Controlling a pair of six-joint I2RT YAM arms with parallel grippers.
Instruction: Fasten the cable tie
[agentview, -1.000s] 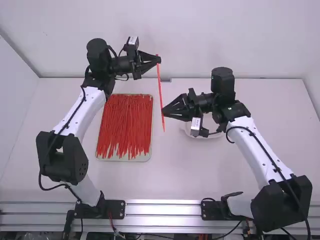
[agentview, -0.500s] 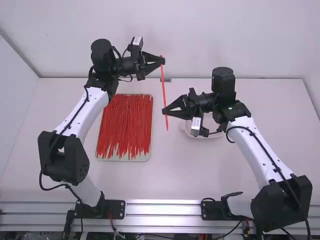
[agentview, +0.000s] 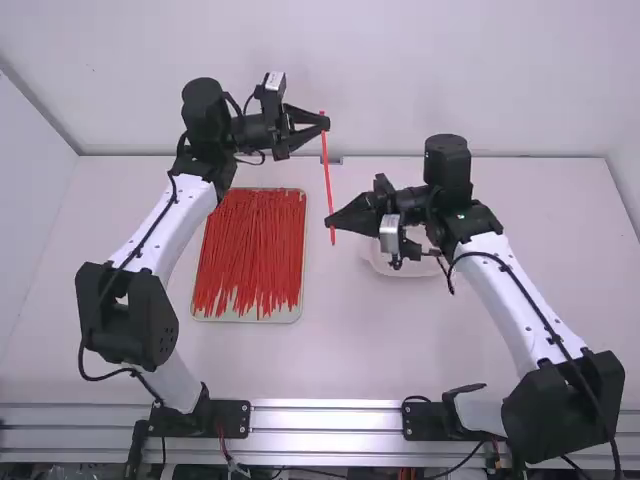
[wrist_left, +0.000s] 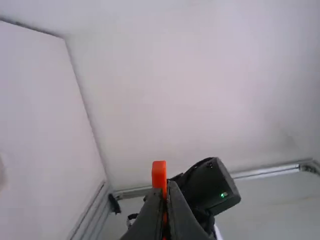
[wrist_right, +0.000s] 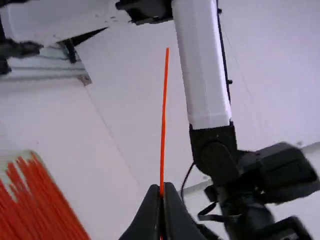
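A single red cable tie (agentview: 326, 170) is held nearly level in the air above the table, between both arms. My left gripper (agentview: 322, 123) is shut on its far end; in the left wrist view the tie's orange head (wrist_left: 159, 172) pokes out between the fingertips of that gripper (wrist_left: 164, 192). My right gripper (agentview: 333, 217) is shut on the tie nearer its other end, with a short tail sticking out past it. From the right gripper (wrist_right: 161, 191) in the right wrist view, the tie (wrist_right: 163, 120) runs straight away.
A beige tray (agentview: 297, 316) with a pile of several red cable ties (agentview: 250, 250) lies on the table left of centre. A small white bowl (agentview: 405, 265) sits under the right wrist. The left arm's white link (wrist_right: 200, 65) crosses the right wrist view.
My right gripper, slightly open around the tie before, has stayed in place and shut on it. The left gripper shifted slightly right with the tie's far end.
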